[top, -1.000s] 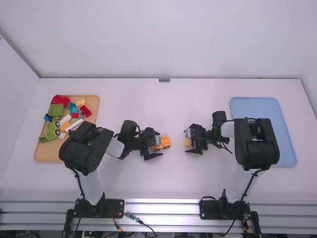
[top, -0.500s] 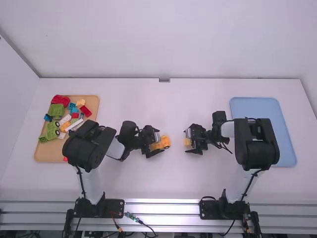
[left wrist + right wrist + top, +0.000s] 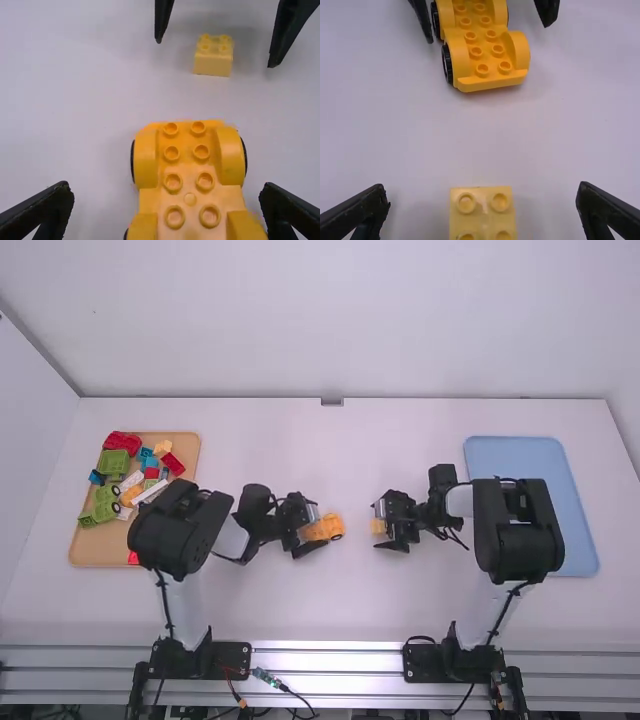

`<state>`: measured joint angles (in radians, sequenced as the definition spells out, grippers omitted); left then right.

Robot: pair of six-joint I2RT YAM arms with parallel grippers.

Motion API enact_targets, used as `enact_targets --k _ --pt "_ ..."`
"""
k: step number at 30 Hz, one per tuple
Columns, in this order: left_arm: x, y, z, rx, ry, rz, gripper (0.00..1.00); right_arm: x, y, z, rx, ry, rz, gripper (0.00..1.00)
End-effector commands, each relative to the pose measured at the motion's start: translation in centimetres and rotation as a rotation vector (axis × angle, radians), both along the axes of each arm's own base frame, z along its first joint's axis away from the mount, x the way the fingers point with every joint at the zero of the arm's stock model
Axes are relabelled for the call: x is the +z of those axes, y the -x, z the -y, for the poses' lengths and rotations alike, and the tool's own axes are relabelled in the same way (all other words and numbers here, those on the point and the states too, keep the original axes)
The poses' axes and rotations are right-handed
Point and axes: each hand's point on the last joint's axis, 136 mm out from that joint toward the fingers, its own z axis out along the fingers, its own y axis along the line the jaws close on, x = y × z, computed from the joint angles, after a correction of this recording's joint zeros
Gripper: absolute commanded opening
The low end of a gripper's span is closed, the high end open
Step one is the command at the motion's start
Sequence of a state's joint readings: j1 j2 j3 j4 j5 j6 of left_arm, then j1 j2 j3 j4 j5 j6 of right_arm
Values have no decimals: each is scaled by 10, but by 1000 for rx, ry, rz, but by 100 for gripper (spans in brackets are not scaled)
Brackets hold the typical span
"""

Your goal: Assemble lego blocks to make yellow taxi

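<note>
High view, lot one: I am holding the left gripper (image 3: 323, 529) over the white table (image 3: 345, 600), its fingers standing spread around an orange-yellow plastic vehicle base with black wheels (image 3: 333, 527). One end of the base is jutting out past the fingertips toward the table's middle. Lot two: I am holding the right gripper (image 3: 378, 526) across from it, well apart, a small pale-yellow studded plastic block (image 3: 377, 527) lying between its fingers. Sundries: a tan tray (image 3: 90, 553) is sitting at the left, bearing red, green, blue, white and yellow pieces; an empty-handled pale-blue tray (image 3: 582, 552) is lying at the right, partly behind the right arm.

Left wrist view: the left gripper (image 3: 166, 190) is keeping its fingers wide, the base resting upright on its wheels between them, studs facing up. A gap is showing beside one finger; the other is standing just beside a fender, and I cannot tell whether they are touching. Farther off, the block is sitting between the right gripper's parted fingers, touching neither.

Right wrist view: the right gripper (image 3: 481, 190) is showing spread fingers, the block lying studs up between them, a gap on each side. The base is pointing one end toward it.High view, lot one: I am holding the left gripper (image 3: 323, 529) over the white table (image 3: 345, 600), its fingers standing spread around an orange-yellow plastic vehicle base with black wheels (image 3: 333, 527). One end of the base is jutting out past the fingertips toward the table's middle. Lot two: I am holding the right gripper (image 3: 377, 526) across from it, well apart, a small pale-yellow studded plastic block (image 3: 378, 527) lying between its fingers. Sundries: a tan tray (image 3: 90, 553) is sitting at the left, bearing red, green, blue, white and yellow pieces; a pale-blue tray (image 3: 582, 552) is lying at the right, partly hidden under the right arm.

Left wrist view: the left gripper (image 3: 166, 190) is showing wide-set fingers, the base resting upright on its wheels between them, studs facing up. A gap is showing beside one finger; the other is standing just beside a fender, and I cannot tell whether they are touching. Farther off, the block is sitting between the right gripper's parted fingers, touching neither.

Right wrist view: the right gripper (image 3: 481, 190) is showing spread fingers, the block lying studs up between them, a gap on each side. The base is pointing one end toward it.
</note>
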<state>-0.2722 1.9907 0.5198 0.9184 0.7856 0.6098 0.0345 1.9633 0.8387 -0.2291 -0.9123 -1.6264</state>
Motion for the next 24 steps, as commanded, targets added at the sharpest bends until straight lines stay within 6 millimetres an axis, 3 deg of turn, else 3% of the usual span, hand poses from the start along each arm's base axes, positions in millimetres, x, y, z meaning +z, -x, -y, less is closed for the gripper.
enact_targets --k 1,9,18,24 --pt "1 6 0 -43 30 -23 99 0 -2 0 -2 -9 -5 99" --pt "-2 15 13 -128 6 -24 99 0 -2 0 -2 -8 -8 99" --pt "-2 9 9 -99 -5 16 99 0 -1 0 -3 -7 -11 99" --pt "1 25 10 -130 23 42 99 0 -1 0 -2 -7 -14 99"
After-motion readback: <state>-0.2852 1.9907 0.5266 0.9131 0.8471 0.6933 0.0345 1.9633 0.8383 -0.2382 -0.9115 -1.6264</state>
